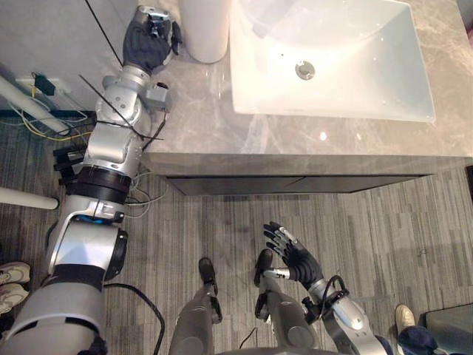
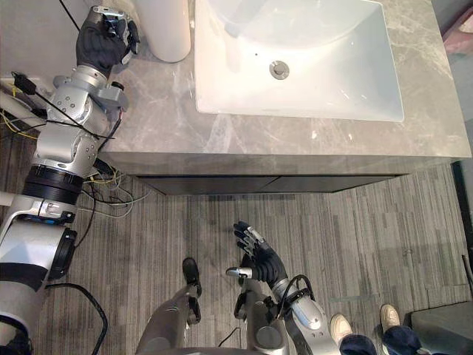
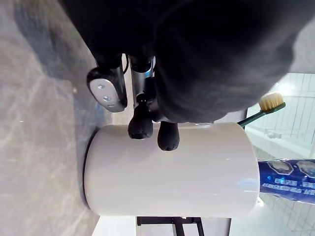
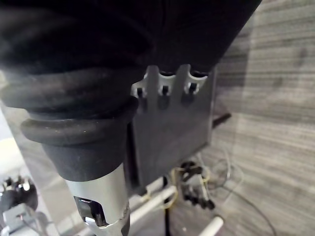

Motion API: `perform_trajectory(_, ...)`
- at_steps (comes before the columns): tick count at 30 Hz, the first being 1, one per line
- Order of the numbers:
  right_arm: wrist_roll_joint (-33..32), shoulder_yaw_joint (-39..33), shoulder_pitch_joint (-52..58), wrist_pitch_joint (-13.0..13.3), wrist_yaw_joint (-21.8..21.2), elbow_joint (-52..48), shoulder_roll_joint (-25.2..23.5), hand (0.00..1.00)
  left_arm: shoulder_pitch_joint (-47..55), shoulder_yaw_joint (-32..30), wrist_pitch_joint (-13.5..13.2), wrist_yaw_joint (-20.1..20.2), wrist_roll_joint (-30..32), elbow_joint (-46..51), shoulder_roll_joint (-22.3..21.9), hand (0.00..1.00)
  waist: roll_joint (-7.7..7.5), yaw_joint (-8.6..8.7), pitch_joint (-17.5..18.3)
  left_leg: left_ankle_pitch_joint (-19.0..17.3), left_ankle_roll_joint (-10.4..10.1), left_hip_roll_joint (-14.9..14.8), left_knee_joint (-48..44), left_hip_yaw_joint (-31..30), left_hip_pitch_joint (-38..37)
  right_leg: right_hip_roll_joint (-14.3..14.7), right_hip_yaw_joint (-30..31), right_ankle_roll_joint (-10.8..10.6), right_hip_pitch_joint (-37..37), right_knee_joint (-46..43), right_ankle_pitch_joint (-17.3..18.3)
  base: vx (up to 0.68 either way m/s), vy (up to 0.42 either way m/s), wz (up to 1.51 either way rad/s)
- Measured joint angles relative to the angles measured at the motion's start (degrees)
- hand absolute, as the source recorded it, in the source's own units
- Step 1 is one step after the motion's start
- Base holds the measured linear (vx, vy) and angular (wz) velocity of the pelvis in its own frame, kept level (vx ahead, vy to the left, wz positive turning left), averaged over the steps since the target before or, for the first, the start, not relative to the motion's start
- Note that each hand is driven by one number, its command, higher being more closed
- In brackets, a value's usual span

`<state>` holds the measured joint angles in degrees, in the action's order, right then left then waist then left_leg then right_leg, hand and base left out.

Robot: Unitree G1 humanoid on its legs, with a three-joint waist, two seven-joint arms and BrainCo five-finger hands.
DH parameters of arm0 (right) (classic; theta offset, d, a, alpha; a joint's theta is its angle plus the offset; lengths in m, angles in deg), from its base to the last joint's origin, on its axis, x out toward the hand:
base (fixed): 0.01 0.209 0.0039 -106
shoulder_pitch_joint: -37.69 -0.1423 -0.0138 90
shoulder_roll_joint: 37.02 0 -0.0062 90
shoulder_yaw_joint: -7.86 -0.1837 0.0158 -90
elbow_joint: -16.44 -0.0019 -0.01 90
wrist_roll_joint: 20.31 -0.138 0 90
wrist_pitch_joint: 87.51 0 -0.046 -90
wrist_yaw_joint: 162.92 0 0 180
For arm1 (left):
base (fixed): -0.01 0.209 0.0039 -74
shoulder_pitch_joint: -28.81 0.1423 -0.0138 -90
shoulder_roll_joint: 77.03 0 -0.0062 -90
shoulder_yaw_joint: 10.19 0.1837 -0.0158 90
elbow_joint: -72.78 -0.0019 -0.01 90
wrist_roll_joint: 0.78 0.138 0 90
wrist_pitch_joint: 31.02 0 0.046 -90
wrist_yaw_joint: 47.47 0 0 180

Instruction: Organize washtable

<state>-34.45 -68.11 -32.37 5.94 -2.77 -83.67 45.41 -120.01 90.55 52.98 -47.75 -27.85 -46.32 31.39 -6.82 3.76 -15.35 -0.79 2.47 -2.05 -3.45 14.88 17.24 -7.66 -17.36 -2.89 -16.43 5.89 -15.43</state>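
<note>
the white cup stands on the counter just left of the sink, with a toothbrush and a blue tube poking out. the left hand is right against the cup's far side from the sink; i cannot tell if it grips. the right hand hangs well in front of the sink, over the floor, fingers spread.

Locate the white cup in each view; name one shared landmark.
Left eye view: white cup, top edge, left of sink.
Right eye view: top edge, left of sink.
Left wrist view: just past left hand.
Right wrist view: faces floor.
Landmark: left hand beside it.
</note>
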Motion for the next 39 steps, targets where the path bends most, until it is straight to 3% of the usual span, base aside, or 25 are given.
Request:
perform_trajectory(6, -0.53, 0.05, 0.09, 0.0, 0.0, 0.02, 0.0, 0.0, 1.54, -0.26, 0.11, 0.02, -0.01, -0.39, -1.05, 1.0, 0.0, 0.14, 0.0, 0.0, -0.01, 0.02, -0.46, -0.16, 0.0, -0.06, -0.11, -0.01, 0.31, -0.15, 0.04, 0.08, 0.008, 0.01)
perform_trajectory(15, -1.08, 0.53, -0.95, -0.22, 0.13, 1.52, -0.05, 0.0, 16.59, 0.48, 0.04, 1.52, 0.2, 14.87, -8.34, 1.0, 0.31, -1.72, 0.54, 0.18, -0.23, 1.33, -0.49, -2.96, -1.94, -1.2, -2.97, -0.32, 4.12, -0.19, 3.38, 0.08, 0.018, 0.2)
perform_trajectory(18, -1.07, 0.4, -2.02, -1.18, 0.14, 2.68, -0.09, 0.0, 21.31, 0.62, -0.42, 2.98, 0.29, 16.87, -10.42, 1.0, 1.38, -2.14, 2.31, 0.44, -0.47, 1.88, -0.39, -3.67, -2.09, -1.55, -3.47, -0.73, 4.65, -0.22, 4.66, 0.06, 0.007, 0.13)
perform_trajectory(23, -1.07, -0.05, -2.2, -1.54, 0.15, 2.96, -0.05, 0.0, 26.41, 1.01, 1.46, 4.74, 0.75, 16.65, -12.4, 1.0, 4.16, -1.44, 4.96, 1.88, -0.62, 2.35, 2.98, -3.84, -5.5, -1.47, -4.77, -0.51, 6.63, -0.23, 4.98, 0.04, 0.008, 0.02)
perform_trajectory(29, -1.06, 0.1, -2.0, -2.05, -0.18, 3.68, 0.03, 0.0, 26.77, 2.86, 2.5, 5.52, 0.83, 16.52, -12.7, 1.0, 3.78, -1.38, 6.05, 4.01, -1.71, 2.82, 7.55, -3.83, -7.55, -1.8, -4.91, -0.87, 6.58, -0.22, 6.34, 0.0, 0.001, 0.01)
perform_trajectory(39, -1.06, -0.01, -1.53, -2.23, -0.08, 4.38, -0.17, 0.0, 24.57, 5.59, 3.04, 5.37, 0.94, 13.62, -12.19, 1.0, 3.74, -0.46, 8.25, 4.43, -1.6, 2.75, 8.59, -2.55, -8.25, -1.6, -3.48, -0.89, 6.08, -0.21, 6.33, 0.07, 0.013, -0.07)
